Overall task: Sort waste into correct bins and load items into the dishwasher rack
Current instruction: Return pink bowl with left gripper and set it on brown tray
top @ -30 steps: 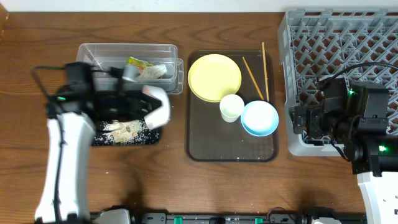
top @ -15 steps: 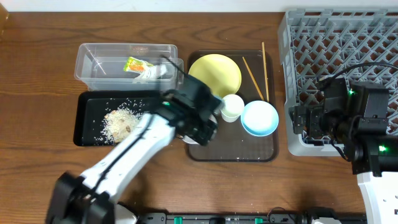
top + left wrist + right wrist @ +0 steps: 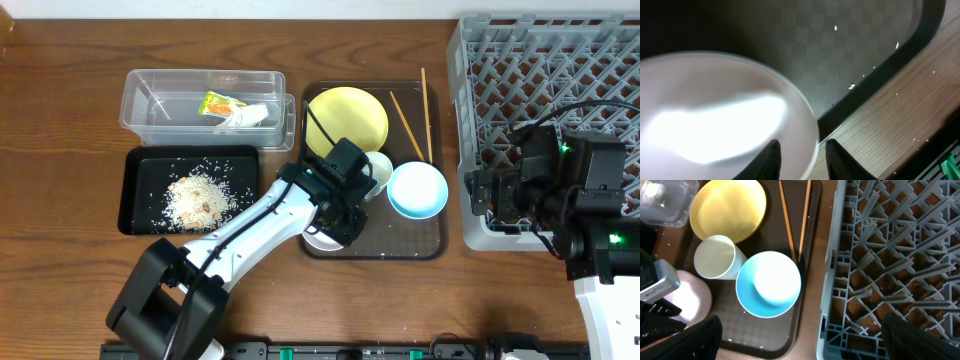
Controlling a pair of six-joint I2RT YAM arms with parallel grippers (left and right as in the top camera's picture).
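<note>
Left tool (image 3: 803, 150): I see it part-open, its fingers astride the rim of the white bowl (image 3: 715, 115). One finger is inside the rim and one outside, with a sliver of gap, so it is not clamped.
White bowl, place: lower left corner of the brown tray (image 3: 375, 240), under the left tool at the centre of the overhead view.
Right tool (image 3: 805, 345): wide and empty, over the lower left corner of the dishwasher rack (image 3: 540, 60), well apart from the white bowl.
Blue bowl (image 3: 417, 190), cup (image 3: 378, 170), plate (image 3: 345, 118): on the brown tray, between the two tools.
Chopsticks (image 3: 425, 110): upper right of the brown tray.
Clear tub (image 3: 180, 85): upper left of the desk (image 3: 60, 100); holds the wrapper (image 3: 222, 103) and a white scrap (image 3: 250, 117).
Black tray (image 3: 135, 190): just below the tub; holds the rice (image 3: 200, 197).
Writing: the wrapper's print is too small for me to read.
</note>
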